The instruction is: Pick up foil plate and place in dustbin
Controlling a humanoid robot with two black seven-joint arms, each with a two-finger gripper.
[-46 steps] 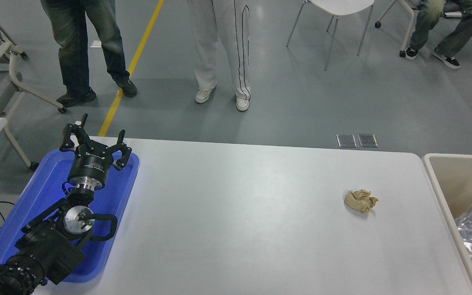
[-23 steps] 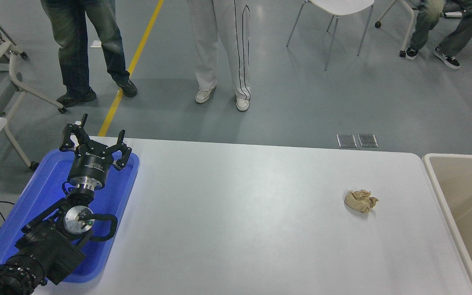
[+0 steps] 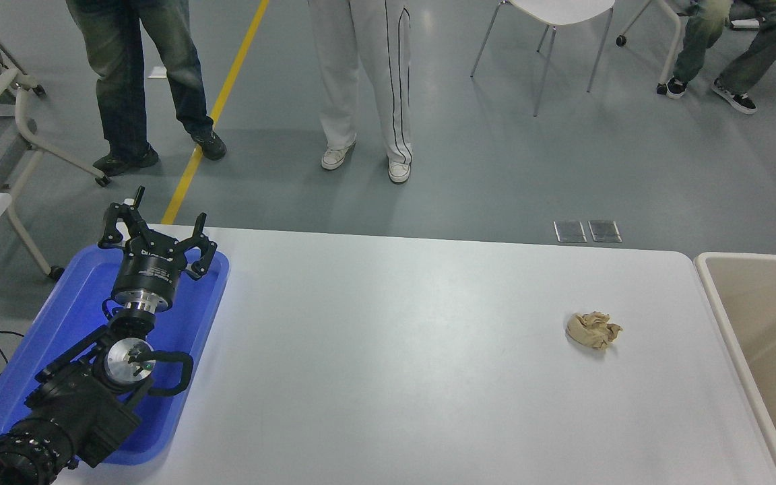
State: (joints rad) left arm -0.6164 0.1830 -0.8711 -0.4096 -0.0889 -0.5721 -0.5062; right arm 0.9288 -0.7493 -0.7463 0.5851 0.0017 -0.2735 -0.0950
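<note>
The foil plate shows nowhere on the worktop [image 3: 388, 350], and nowhere in the part of the dustbin [image 3: 718, 296] that the frame takes in at 3 o'clock. Only the bin's pale rim and smooth tan inside are visible there, and its bottom runs off the edge. So the plate may lie deeper in the bin, out of sight, but I cannot confirm that from this view.

What could go wrong from here is mostly a matter of mistaken judgement. If the plate has caught on the hidden far wall or rim, it could spring back out, since light foil holds no weight to settle it. The crumpled paper ball [image 3: 593, 330] at about 4 o'clock lies near the bin and could be taken for the target by error. The right arm is out of view, so a return sweep from that side could brush the ball or the bin's rim.

The left arm lies at 8 o'clock, stretched away from the camera over the blue tray [image 3: 71, 306]. Its left end effector [image 3: 156, 232] points toward 12 o'clock with fingers spread and released, grasping nothing, well above the tray's far end. People stand on the floor beyond the worktop's far side at 12 o'clock, well apart from the arm.
</note>
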